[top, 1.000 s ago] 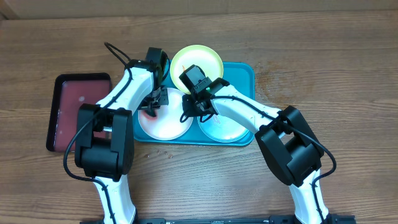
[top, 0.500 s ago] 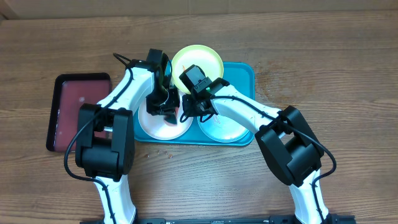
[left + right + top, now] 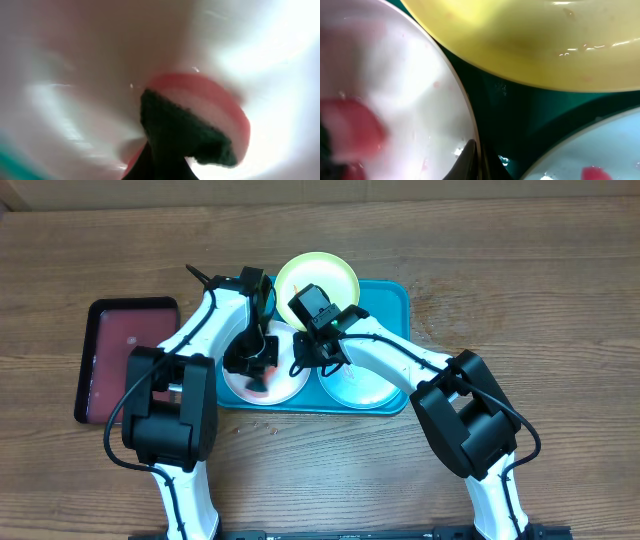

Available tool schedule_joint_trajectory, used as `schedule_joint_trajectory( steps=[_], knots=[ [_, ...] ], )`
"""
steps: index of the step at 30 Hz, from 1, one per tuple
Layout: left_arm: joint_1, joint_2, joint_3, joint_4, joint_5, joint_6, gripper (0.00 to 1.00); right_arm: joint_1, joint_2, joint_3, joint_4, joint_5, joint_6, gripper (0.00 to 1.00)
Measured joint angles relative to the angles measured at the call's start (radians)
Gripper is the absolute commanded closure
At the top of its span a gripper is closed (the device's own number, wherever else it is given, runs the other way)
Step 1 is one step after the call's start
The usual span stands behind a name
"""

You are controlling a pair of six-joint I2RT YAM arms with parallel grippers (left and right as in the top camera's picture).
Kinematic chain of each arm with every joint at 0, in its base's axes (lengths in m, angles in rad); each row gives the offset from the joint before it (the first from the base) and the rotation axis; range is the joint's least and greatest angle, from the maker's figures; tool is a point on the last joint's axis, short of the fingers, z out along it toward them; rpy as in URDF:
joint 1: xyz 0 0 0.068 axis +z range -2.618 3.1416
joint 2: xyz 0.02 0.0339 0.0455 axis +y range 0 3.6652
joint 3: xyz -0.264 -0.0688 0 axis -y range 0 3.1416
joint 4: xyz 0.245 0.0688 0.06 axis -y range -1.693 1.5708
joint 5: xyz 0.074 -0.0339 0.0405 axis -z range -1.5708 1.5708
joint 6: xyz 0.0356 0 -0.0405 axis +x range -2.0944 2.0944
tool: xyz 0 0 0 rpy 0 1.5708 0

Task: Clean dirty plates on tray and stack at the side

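The teal tray (image 3: 395, 295) holds three plates. My left gripper (image 3: 254, 363) hangs over the white plate (image 3: 286, 387), shut on a red sponge with a dark green pad (image 3: 200, 125). The left wrist view is blurred and shows the sponge pressed on the white plate (image 3: 75, 75). My right gripper (image 3: 304, 360) is shut on that plate's right rim, where its fingers (image 3: 470, 157) pinch the edge of the white plate (image 3: 395, 85). The yellow-green plate (image 3: 316, 278) sits behind, partly off the tray. The mint-blue plate (image 3: 360, 387) lies to the right, with a red smear (image 3: 600, 172).
A smaller dark-red tray with a black rim (image 3: 125, 360) lies on the wooden table to the left of the teal tray. A few small crumbs (image 3: 268, 424) lie on the table in front of the tray. Bare teal tray floor (image 3: 520, 120) shows between the plates.
My left gripper has swept the sponge across the white plate, from its left part toward the right and then toward the front. The right arm has stayed on the rim.
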Motion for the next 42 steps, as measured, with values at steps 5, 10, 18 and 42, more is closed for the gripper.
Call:
schedule_joint_trajectory(
  steps=[5,10,18,42],
  knots=[
    [0.000,0.000,0.000,0.082,-0.239,-0.101,0.96,0.000,0.000,0.000,0.001,0.000,0.000,0.96],
    [0.000,0.000,0.000,0.194,-0.243,-0.134,0.96,0.000,0.000,0.000,0.006,0.000,0.000,0.96],
    [0.017,0.000,0.000,0.308,0.024,-0.132,0.96,0.000,0.000,0.000,0.005,0.002,0.000,0.96],
    [0.005,0.001,0.000,-0.034,0.052,-0.012,0.96,0.000,0.000,0.000,0.014,-0.002,0.000,0.96]
  ],
)
